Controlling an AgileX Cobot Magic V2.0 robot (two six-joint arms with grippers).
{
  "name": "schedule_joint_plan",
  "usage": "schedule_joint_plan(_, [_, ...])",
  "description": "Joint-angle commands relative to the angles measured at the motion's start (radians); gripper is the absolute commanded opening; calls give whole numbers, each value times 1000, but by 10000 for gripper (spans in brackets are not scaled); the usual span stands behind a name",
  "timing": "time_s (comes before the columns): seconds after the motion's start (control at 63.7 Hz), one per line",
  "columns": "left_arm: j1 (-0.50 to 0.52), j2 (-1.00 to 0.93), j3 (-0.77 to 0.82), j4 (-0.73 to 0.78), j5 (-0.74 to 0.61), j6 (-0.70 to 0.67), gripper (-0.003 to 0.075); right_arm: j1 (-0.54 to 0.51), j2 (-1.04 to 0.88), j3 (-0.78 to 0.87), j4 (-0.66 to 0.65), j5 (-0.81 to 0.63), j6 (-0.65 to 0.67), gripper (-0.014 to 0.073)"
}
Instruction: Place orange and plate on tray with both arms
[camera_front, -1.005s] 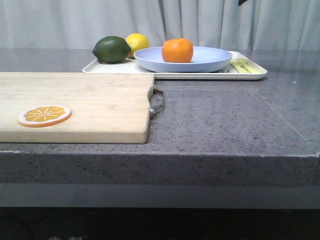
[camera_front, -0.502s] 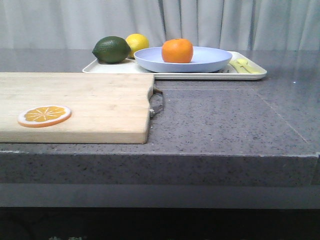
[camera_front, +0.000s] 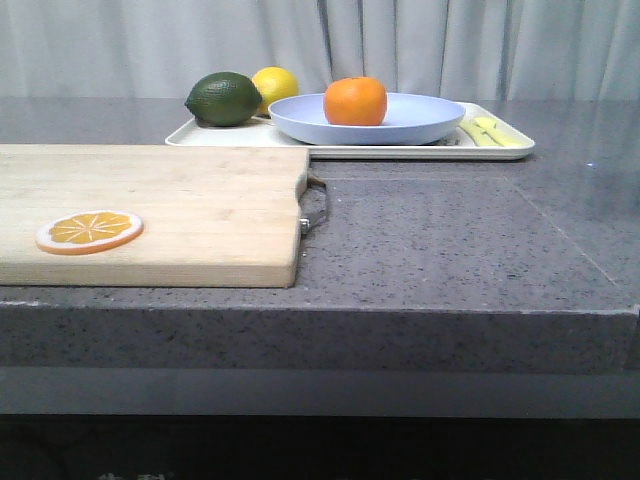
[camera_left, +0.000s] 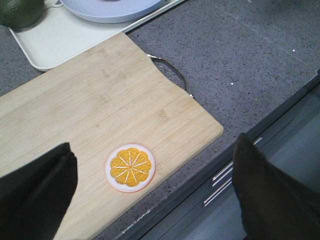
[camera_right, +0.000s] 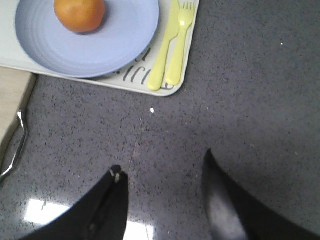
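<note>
Your orange (camera_front: 355, 101) sits on the plate (camera_front: 420, 122), which rests on the tray (camera_front: 500, 148). Left gripper (camera_left: 150, 192) and right gripper (camera_right: 165, 200) are spread wide, holding nothing. Any sweep toward the tray could nudge it or roll the orange.

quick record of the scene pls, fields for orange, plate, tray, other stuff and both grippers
orange: on the plate
plate: on the tray
tray: far side of the counter
also on tray: dark green fruit, lemon, yellow cutlery
cutting board: holds an orange slice
left gripper: open, empty, above the board
right gripper: open, empty, above bare counter
</note>
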Motion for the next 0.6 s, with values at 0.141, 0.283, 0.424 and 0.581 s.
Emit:
schedule_joint_plan(0.141, [3,-7,-28,15,-55,-9,600,-3,-301,336,-42,-189,-16,371])
schedule_joint_plan(0.283, [3,-7,-28,15,-55,-9,600,-3,-447,524,-49,-219,-17,371])
schedule_joint_plan(0.424, [3,-7,-28,13,-55,-9,600,-3,-616,692,-49,-291,-17,371])
schedule_joint_plan(0.581, [3,-7,-28,11,-55,-9,600,-3,-766,812,-49,-321,-16,371])
